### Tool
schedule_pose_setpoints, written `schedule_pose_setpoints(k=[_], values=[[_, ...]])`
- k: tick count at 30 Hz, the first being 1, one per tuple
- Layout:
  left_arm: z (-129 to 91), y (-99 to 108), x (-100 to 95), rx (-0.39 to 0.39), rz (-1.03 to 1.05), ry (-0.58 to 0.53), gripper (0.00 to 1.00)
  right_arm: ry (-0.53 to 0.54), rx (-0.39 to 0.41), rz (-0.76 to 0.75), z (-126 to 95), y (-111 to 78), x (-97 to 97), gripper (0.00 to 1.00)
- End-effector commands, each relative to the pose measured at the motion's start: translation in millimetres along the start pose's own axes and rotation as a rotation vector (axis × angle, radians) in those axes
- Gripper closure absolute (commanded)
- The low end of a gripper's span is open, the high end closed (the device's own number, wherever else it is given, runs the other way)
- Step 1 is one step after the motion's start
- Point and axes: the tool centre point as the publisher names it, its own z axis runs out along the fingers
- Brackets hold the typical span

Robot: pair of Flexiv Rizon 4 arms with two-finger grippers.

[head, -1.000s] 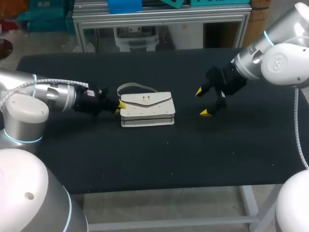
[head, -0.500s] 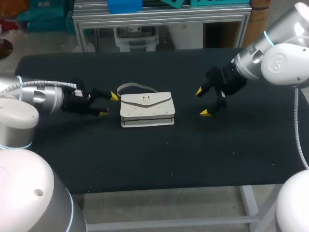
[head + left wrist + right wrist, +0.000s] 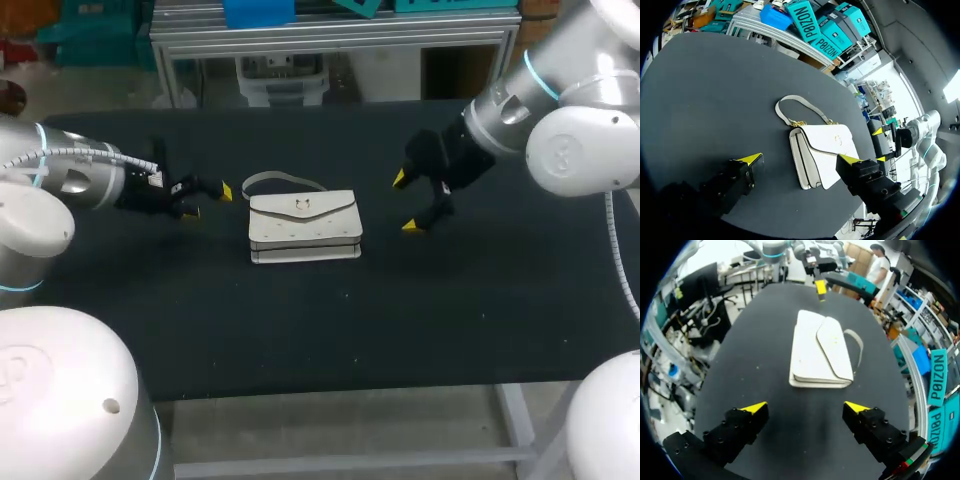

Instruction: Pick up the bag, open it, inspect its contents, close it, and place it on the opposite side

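Observation:
A white handbag (image 3: 305, 228) lies flat in the middle of the black table (image 3: 330, 330), flap closed, its strap (image 3: 280, 180) looped behind it. My left gripper (image 3: 208, 200) stands open a short way left of the bag, touching nothing. On the bag's other side my right gripper (image 3: 405, 203) is open too, close to its right end. From the left wrist, the bag (image 3: 822, 150) lies just ahead of the open left gripper (image 3: 800, 159). From the right wrist, the bag (image 3: 817, 352) is ahead of the open right gripper (image 3: 806, 407), with the left gripper (image 3: 820, 287) beyond it.
Bare black tabletop surrounds the bag on all sides. The table's front edge (image 3: 330, 388) runs below the bag, and the far edge (image 3: 300, 108) lies behind it.
My left gripper has opened, come off the bag's left end and drawn back to the left. My right gripper has shifted slightly towards the bag. The bag has stayed put.

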Motion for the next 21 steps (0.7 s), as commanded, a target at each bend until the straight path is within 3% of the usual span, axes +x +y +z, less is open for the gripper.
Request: schedule_pose_setpoints(k=[1, 7, 21], values=[[-10, -5, 1.4, -0.047, 0.114, -0.034, 0.00, -0.043, 0.052, -0.012, 4, 12.9, 6.3, 0.00], [-18, -3, -0.3, -0.152, 0.279, -0.060, 0.00, -0.049, 0.068, -0.039, 11, 23.1, 6.4, 0.00], [-22, -6, -1.8, -0.151, 0.312, -0.056, 0.00, -0.077, 0.141, -0.057, 24, 50.4, 13.6, 0.00]])
